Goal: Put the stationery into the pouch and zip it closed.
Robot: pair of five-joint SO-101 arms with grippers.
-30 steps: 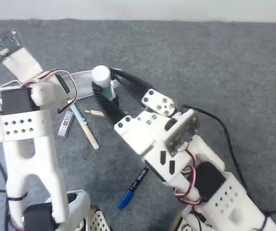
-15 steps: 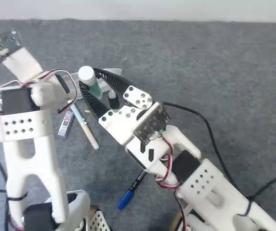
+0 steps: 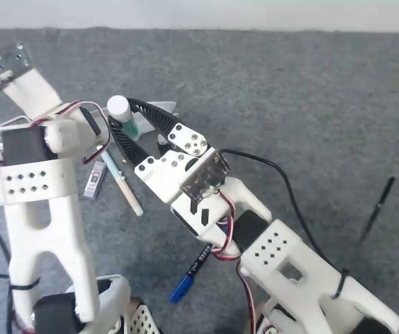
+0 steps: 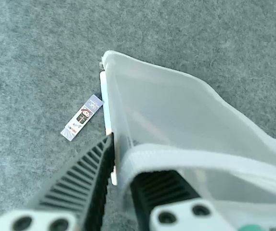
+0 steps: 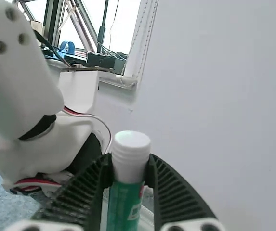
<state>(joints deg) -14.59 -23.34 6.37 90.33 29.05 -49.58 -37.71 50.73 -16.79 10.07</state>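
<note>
My right gripper is shut on a glue stick with a white cap and green body, and holds it upright over the mouth of the translucent white pouch. In the right wrist view the stick stands between the black fingers. My left gripper is shut on the rim of the pouch and holds it open. On the carpet lie a white and teal pen, a small flat refill case and a blue marker.
Grey carpet covers the table up to a pale wall at the back. A thin black stick shows at the right. The left arm's white body stands tall at the front left.
My right gripper has carried the glue stick to the left and a little lower, to the pouch's mouth. A thin black stick has appeared at the right. The left arm has kept still.
</note>
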